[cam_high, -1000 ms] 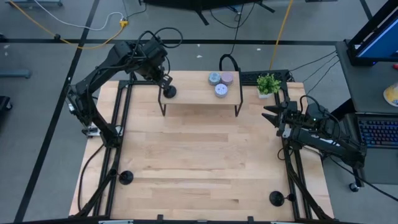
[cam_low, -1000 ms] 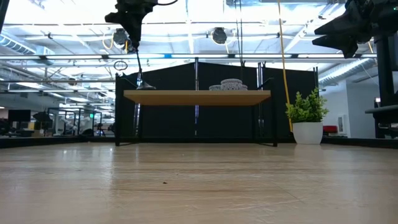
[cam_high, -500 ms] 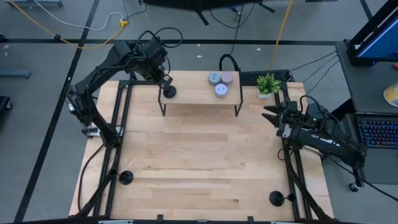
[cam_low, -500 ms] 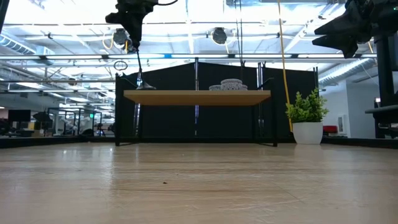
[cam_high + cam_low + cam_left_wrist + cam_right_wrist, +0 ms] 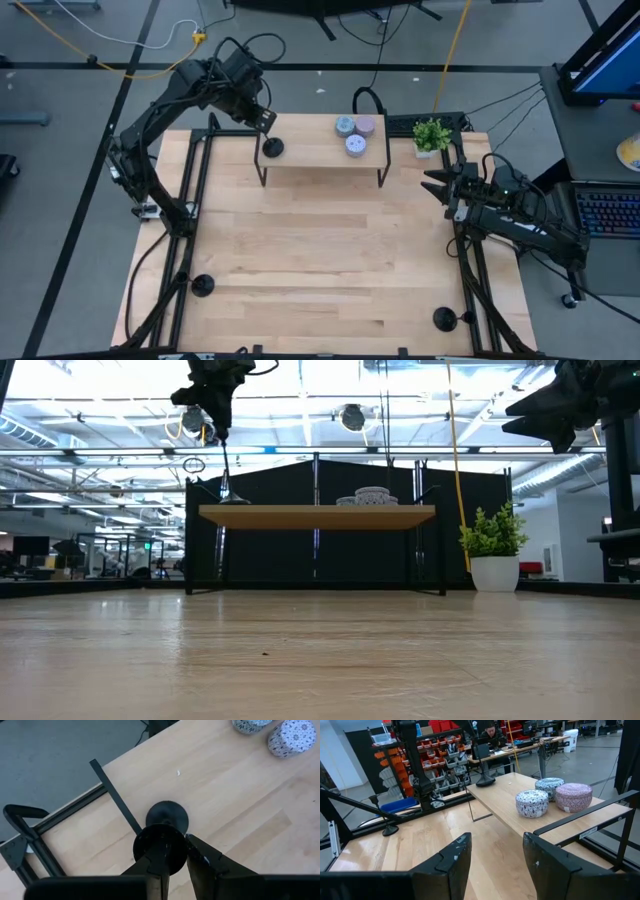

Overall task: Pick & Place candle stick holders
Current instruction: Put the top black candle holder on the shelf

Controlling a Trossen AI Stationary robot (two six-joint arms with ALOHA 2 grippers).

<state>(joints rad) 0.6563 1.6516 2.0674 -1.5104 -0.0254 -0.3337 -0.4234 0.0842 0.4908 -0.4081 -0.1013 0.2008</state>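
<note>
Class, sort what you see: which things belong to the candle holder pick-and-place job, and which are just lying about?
Job:
- shelf holder, its top gripped by the left pincer
- front-left holder
- front-right holder
- right pincer, open, at the table's right edge

Lying about:
- three pucks on the shelf
- plant

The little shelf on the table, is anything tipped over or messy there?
Nothing stands out. On the raised shelf, the candle stick holder stands upright under the left gripper, and three round pucks sit tidy near the other end.
</note>
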